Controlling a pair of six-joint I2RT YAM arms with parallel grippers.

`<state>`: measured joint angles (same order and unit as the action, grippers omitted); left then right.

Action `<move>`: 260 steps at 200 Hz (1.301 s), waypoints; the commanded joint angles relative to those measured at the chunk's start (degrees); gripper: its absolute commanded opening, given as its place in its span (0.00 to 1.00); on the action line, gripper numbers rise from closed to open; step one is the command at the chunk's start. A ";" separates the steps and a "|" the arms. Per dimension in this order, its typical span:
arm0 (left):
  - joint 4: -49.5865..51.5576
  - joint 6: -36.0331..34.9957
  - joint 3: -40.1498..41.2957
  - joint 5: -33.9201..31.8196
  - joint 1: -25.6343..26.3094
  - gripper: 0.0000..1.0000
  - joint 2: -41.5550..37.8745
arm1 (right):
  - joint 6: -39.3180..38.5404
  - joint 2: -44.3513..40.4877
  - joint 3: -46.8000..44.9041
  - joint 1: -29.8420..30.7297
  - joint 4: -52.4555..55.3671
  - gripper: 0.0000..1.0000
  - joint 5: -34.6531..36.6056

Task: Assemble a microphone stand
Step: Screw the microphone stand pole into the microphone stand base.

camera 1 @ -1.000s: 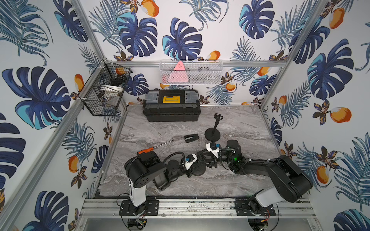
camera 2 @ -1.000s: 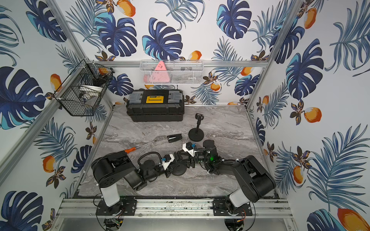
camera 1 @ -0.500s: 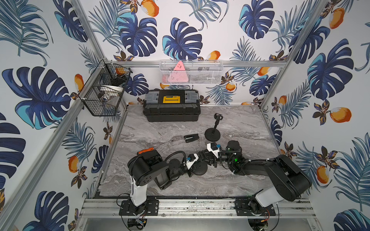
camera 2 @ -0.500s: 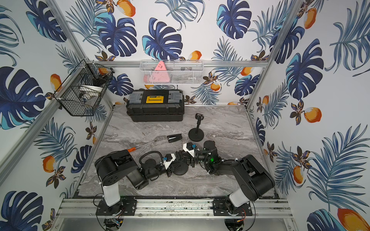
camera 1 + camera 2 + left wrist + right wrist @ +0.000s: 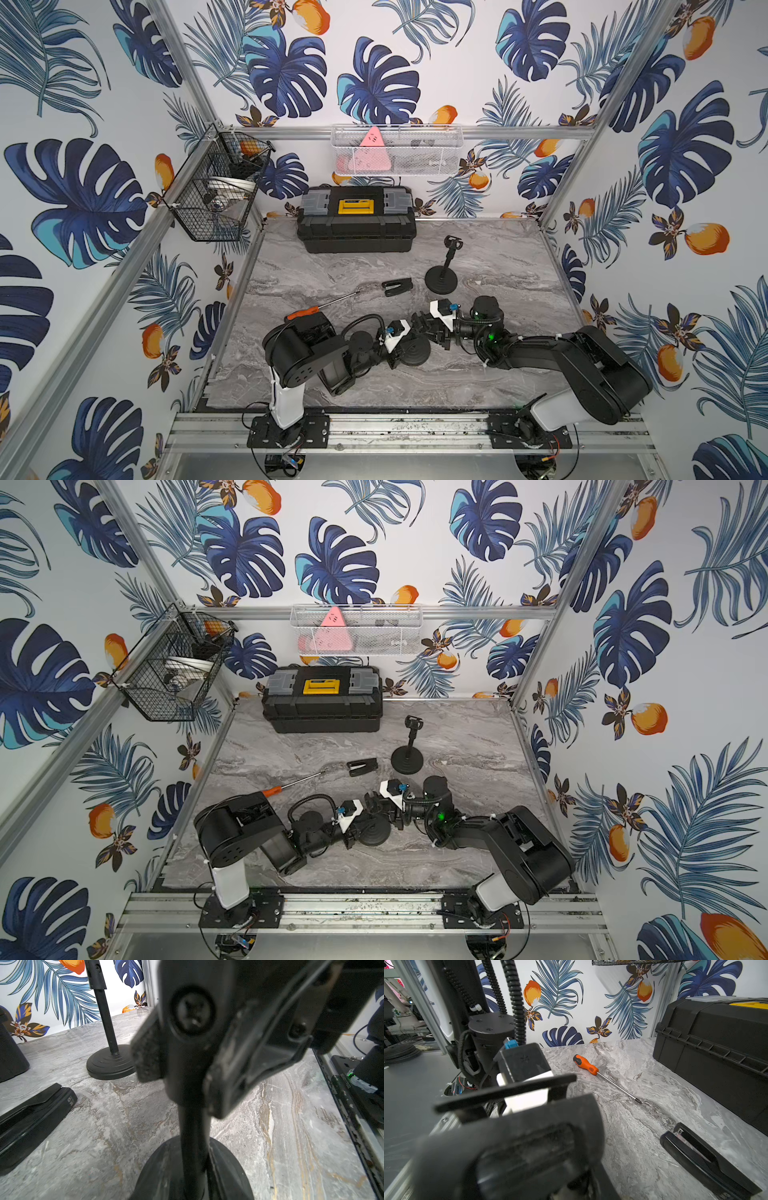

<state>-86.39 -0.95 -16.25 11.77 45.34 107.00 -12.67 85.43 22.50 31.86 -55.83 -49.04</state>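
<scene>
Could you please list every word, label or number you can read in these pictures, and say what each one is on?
Nothing can be read with confidence.
White marking on the black clip: too blurred.
Yellow label on the toolbox: too small.
Mark on the screwdriver handle: too small.

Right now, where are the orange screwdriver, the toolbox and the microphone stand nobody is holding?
orange screwdriver (image 5: 586, 1066): right wrist view, on its orange handle.
toolbox (image 5: 356, 222): in a top view, middle of its black lid.
unheld microphone stand (image 5: 441, 281): in a top view, on its round base.
</scene>
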 commanded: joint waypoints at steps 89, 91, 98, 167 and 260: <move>-2.07 1.12 1.96 -1.13 -0.08 0.32 -2.72 | 6.67 -7.58 -6.74 14.77 6.52 0.00 42.44; -2.17 1.17 1.98 -1.13 -0.08 0.32 -2.75 | 6.97 -7.56 -6.87 15.09 6.35 0.00 43.26; -2.12 1.21 2.10 -1.22 -0.09 0.32 -3.06 | 7.97 -7.32 -7.26 16.00 5.74 0.00 45.88; -2.12 1.41 1.88 -0.78 -0.06 0.31 -2.93 | 12.32 0.97 -6.71 27.49 0.36 0.00 71.60; -2.15 0.86 1.43 -1.84 -0.09 0.28 -3.09 | 12.63 -1.54 -6.44 29.41 1.37 0.00 70.22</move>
<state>-85.52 0.27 -14.98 9.85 45.25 104.38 -0.62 84.82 16.10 61.32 -66.89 20.91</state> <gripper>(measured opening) 0.280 0.262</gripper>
